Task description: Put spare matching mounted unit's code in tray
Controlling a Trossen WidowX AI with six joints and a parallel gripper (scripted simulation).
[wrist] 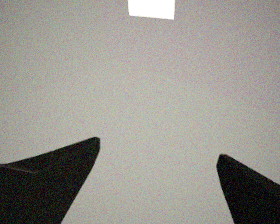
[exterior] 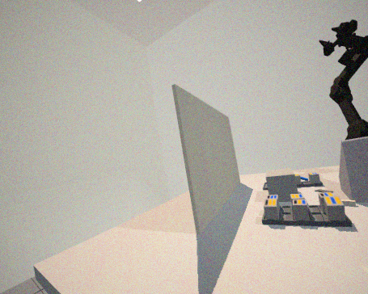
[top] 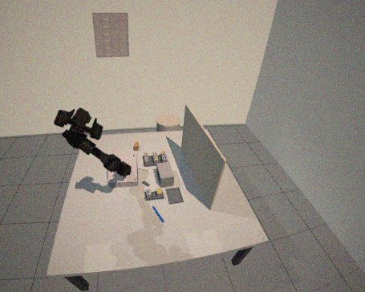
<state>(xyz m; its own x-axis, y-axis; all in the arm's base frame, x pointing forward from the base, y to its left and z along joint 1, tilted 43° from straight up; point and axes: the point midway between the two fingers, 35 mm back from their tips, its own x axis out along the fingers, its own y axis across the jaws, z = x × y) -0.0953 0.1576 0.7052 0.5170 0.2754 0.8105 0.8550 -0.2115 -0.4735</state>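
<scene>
My gripper (top: 61,118) (exterior: 324,44) (wrist: 157,152) is open and empty, raised high over the table's back left, far from the parts. In the wrist view it faces a plain grey surface with a white light patch. The mounted unit (top: 164,173) (exterior: 282,186) is a plain grey box at mid table. Three spares with yellow and blue labels (exterior: 271,206) (exterior: 299,203) (exterior: 332,203) sit in a dark rack (top: 154,159) (exterior: 307,221) beside it. More spares (top: 153,194) (exterior: 314,178) sit on its other side. The flat dark tray (top: 174,195) lies next to them.
A tall grey panel (top: 200,160) (exterior: 208,161) stands on edge right of the parts. The arm's pale base box (top: 126,180) (exterior: 360,170) stands left of them. A blue pen (top: 158,213), a small orange block (top: 135,146) and a round tan cylinder (top: 168,122) are also there.
</scene>
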